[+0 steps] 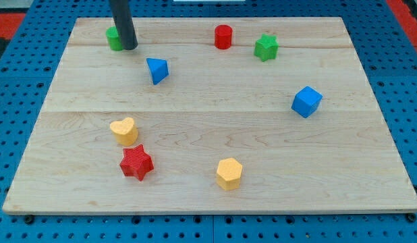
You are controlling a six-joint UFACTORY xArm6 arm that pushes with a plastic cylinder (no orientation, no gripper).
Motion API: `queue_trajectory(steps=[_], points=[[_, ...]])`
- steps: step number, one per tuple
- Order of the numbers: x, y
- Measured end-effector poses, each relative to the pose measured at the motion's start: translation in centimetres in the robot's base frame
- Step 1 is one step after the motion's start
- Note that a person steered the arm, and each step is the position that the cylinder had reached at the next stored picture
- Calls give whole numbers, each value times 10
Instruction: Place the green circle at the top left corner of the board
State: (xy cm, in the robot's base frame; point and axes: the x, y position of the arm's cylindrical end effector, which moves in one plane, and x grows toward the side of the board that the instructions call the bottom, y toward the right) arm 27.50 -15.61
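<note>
The green circle (pixel 113 38) sits near the board's top left corner, partly hidden behind my rod. My tip (pixel 129 47) rests on the wooden board (pixel 208 128) right against the green circle's right side. A blue triangle (pixel 157 69) lies a short way below and to the right of the tip.
A red cylinder (pixel 223 36) and a green star (pixel 266 47) sit along the view's top. A blue cube (pixel 306 101) is at the right. A yellow heart (pixel 124 130), a red star (pixel 136 163) and a yellow hexagon (pixel 229 173) lie toward the bottom.
</note>
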Motion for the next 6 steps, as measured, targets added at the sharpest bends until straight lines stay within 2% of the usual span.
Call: queue_trajectory(steps=[1,2,4,6], points=[[-14,-24],[14,-9],[-1,-33],[20,-26]])
